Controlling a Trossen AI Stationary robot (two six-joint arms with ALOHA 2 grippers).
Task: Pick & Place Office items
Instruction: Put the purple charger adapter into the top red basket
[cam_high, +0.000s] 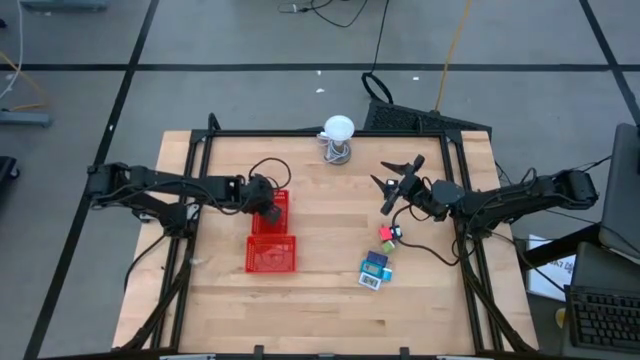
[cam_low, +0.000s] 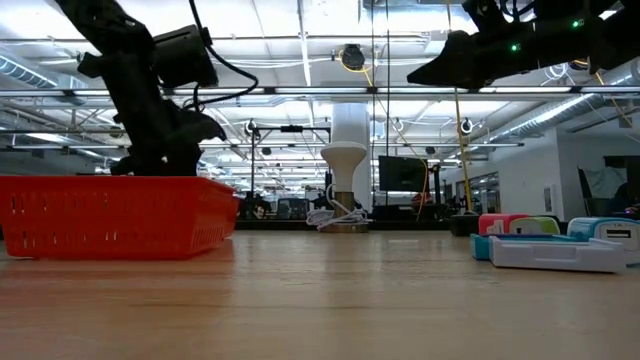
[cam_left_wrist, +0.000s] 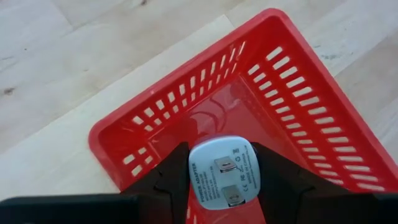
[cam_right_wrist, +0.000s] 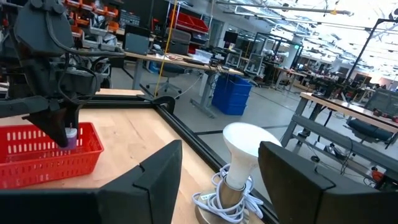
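Office items (cam_high: 378, 258): high view, sitting clustered right of table's middle, left gripper (cam_high: 268, 207) hanging over far red tray (cam_high: 283, 199). Left wrist view: clamping white power adapter (cam_left_wrist: 226, 172) above tray, likely needing lowering and release. Right wrist view: right gripper (cam_right_wrist: 219, 163) hovering spread, empty.

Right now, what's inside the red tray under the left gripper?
The left gripper holds a white power adapter above the red tray. The tray floor that shows is bare red plastic; the adapter and fingers hide the part beneath them.
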